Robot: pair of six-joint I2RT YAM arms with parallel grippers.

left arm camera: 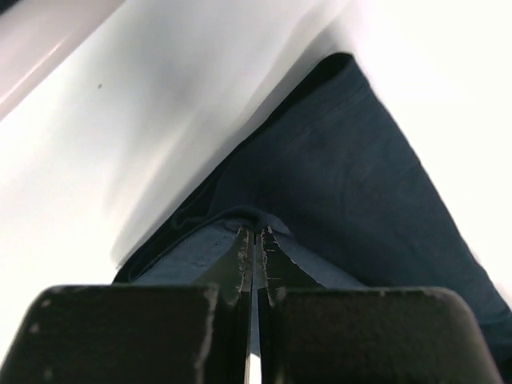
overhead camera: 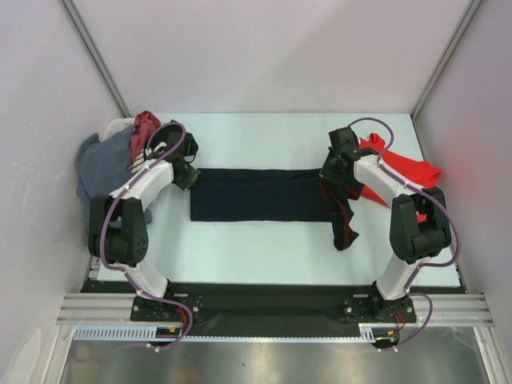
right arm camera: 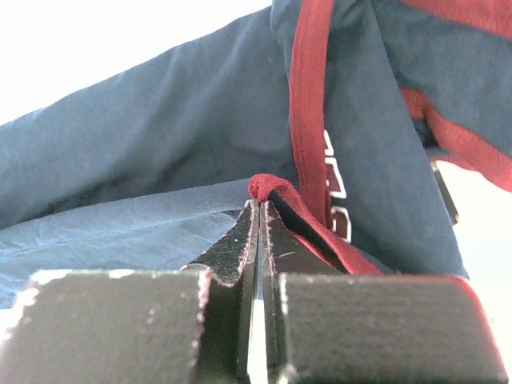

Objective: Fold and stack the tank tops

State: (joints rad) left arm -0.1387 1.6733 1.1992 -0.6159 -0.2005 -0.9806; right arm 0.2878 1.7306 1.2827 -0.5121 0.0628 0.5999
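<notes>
The dark navy tank top (overhead camera: 256,194) lies stretched as a long band across the table's middle, its maroon-trimmed straps (overhead camera: 342,218) trailing off the right end. My left gripper (overhead camera: 186,173) is shut on its left end; the left wrist view shows navy cloth (left arm camera: 352,184) pinched between the fingertips (left arm camera: 240,256). My right gripper (overhead camera: 332,170) is shut on the right end; the right wrist view shows the maroon trim (right arm camera: 308,112) folded over the fingertips (right arm camera: 240,240). The bright red tank top (overhead camera: 408,170) lies bunched at the right, behind my right arm.
A white basket (overhead camera: 116,128) at the far left holds grey-blue (overhead camera: 102,166) and red cloth (overhead camera: 146,126). White walls close the table at the back and both sides.
</notes>
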